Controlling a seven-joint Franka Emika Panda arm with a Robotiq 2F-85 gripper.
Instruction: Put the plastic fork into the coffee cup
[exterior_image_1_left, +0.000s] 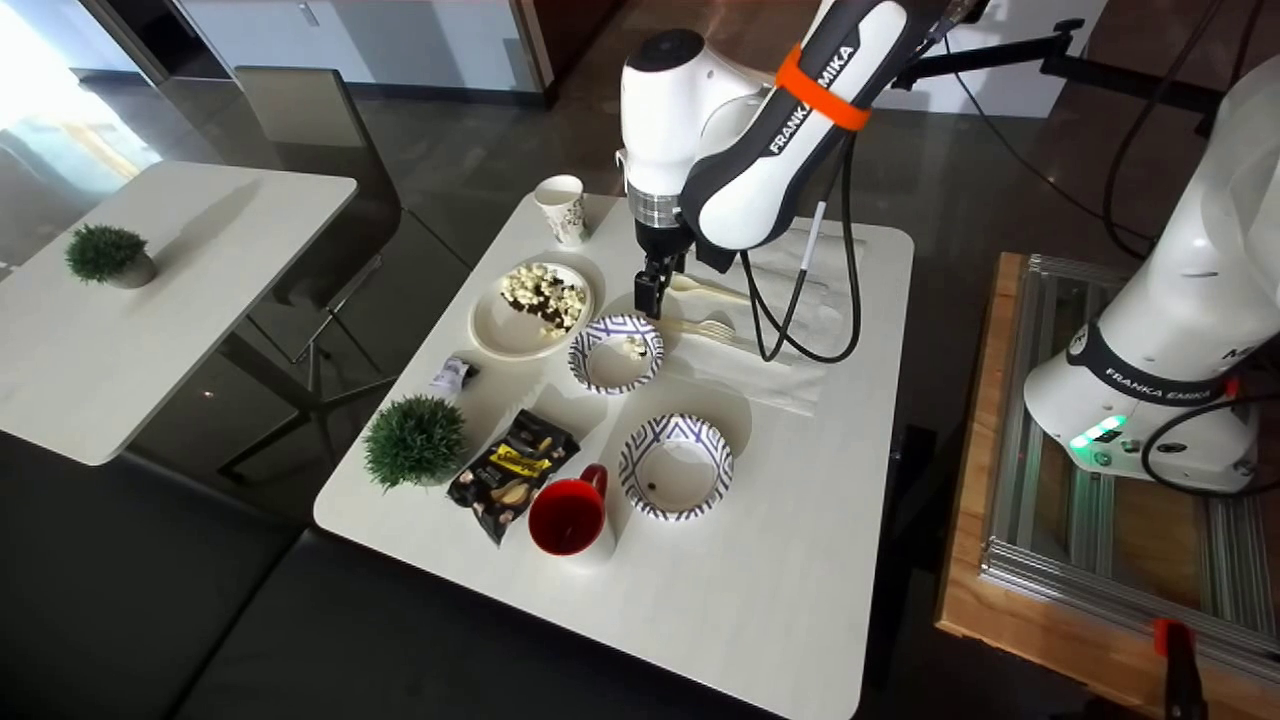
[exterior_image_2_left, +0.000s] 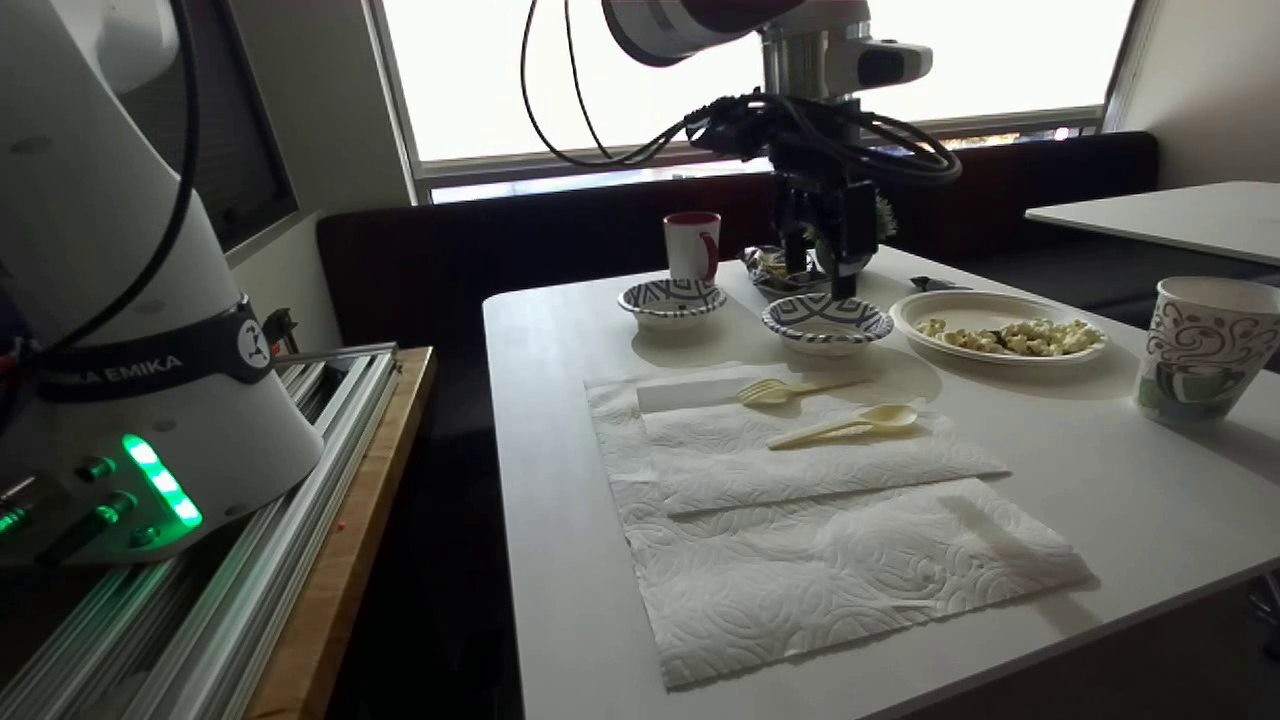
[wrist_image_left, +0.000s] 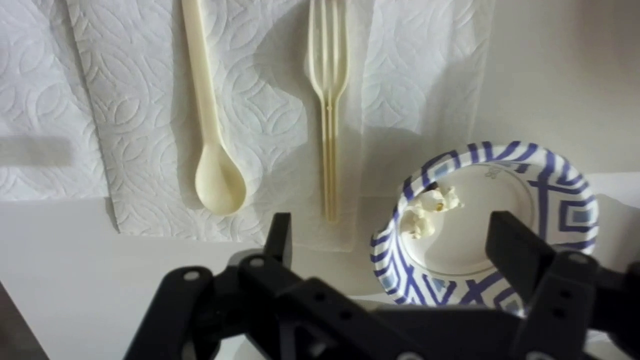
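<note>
Table (exterior_image_1_left: 780, 560), pale and rectangular, in both exterior views. Across part of it, overlapping white embossed paper towels (exterior_image_2_left: 830, 560). Over the table, black two-fingered robot gripper (wrist_image_left: 392, 240), spread wide, holding nothing. Near it, round blue-and-white patterned bowl (wrist_image_left: 565, 200). Well apart, close to the table's edge, tall white paper coffee cup (exterior_image_2_left: 1205, 350) with swirl print and green base, upright. Smallest, slim ivory plastic fork (wrist_image_left: 329, 107), lying on the towels beside matching spoon (wrist_image_left: 206, 107), with tines pointing away from the gripper. Probably feather-light, slightly springy and slick, brittle at the thin tines; best pinched across mid-handle, low against the paper without snagging it, and clear of the spoon.
</note>
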